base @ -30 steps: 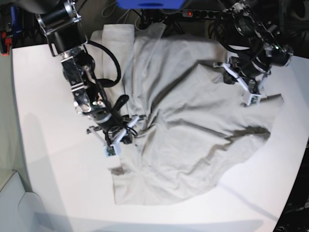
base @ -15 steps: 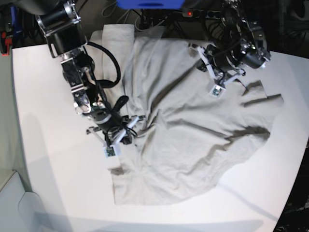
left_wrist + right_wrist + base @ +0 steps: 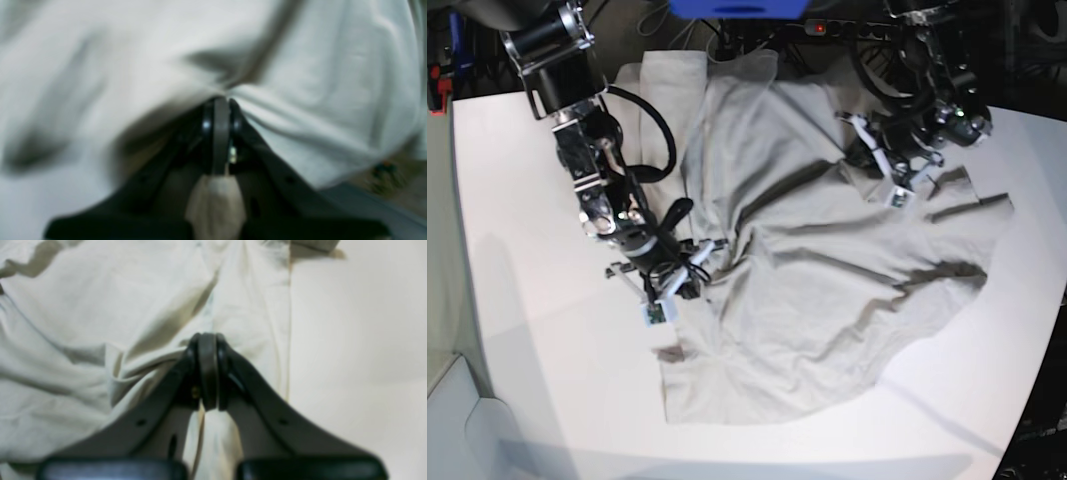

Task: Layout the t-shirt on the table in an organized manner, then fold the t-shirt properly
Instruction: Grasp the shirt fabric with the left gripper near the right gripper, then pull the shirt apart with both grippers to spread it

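The light grey-beige t-shirt (image 3: 807,290) lies crumpled and partly spread over the white table (image 3: 517,300). One sleeve reaches the far edge and the hem is toward the front. My right gripper (image 3: 682,285) is low at the shirt's left edge. In the right wrist view it (image 3: 206,340) is shut on a pinch of the t-shirt (image 3: 83,306), with cloth running back between the fingers. My left gripper (image 3: 875,170) is at the shirt's far right part. The blurred left wrist view shows it (image 3: 217,103) shut on a gathered fold of the t-shirt (image 3: 333,100).
A blue object (image 3: 737,8), a power strip with a red light (image 3: 827,28) and cables sit beyond the table's far edge. Bare tabletop (image 3: 360,340) lies left of the shirt and along the front. The table's edge curves in at the right front.
My left arm swung from the shirt's right side toward the back middle, then came slightly back right, dragging a fold of cloth with it. The right arm has stayed still.
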`<state>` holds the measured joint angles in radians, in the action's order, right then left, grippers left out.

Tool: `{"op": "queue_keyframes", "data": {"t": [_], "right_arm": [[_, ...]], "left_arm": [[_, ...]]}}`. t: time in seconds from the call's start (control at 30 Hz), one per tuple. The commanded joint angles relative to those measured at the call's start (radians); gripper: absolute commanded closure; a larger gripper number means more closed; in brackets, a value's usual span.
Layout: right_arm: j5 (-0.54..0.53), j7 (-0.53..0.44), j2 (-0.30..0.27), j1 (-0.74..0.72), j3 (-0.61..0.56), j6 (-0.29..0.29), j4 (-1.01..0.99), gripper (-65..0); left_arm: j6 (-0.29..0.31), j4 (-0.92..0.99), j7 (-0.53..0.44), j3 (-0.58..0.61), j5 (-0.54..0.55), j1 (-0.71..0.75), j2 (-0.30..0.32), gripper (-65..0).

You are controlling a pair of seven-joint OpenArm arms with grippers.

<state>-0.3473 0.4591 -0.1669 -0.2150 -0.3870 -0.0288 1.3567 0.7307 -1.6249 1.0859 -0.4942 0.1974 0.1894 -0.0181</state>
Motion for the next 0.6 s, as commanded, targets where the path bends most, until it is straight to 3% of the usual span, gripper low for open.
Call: {"op": "queue_keyframes", "data": {"t": [0.0,0.2,0.3,0.57], "right_arm": [[-0.006,-0.023,-0.013,-0.024,0.006,-0.006,0.020,-0.3],[-0.005,-0.023,-0.016,-0.028,0.006,-0.006,0.019,-0.3],[-0.005,-0.023,-0.012,-0.028,0.006,-0.006,0.020,-0.4],[-0.002,-0.023,0.034,-0.057,-0.003,-0.006,0.002,-0.4]], "left_arm": [[-0.033,0.007,0.099,-0.048,-0.141,0.003,0.045,-0.1],[-0.033,0.019,0.099,-0.228,-0.140,-0.043,0.168,-0.1],[-0.033,0.019,0.099,-0.274,-0.140,-0.072,0.200,-0.1],[-0.033,0.018,0.099,-0.294,-0.140,-0.110,0.211,-0.1]]}}
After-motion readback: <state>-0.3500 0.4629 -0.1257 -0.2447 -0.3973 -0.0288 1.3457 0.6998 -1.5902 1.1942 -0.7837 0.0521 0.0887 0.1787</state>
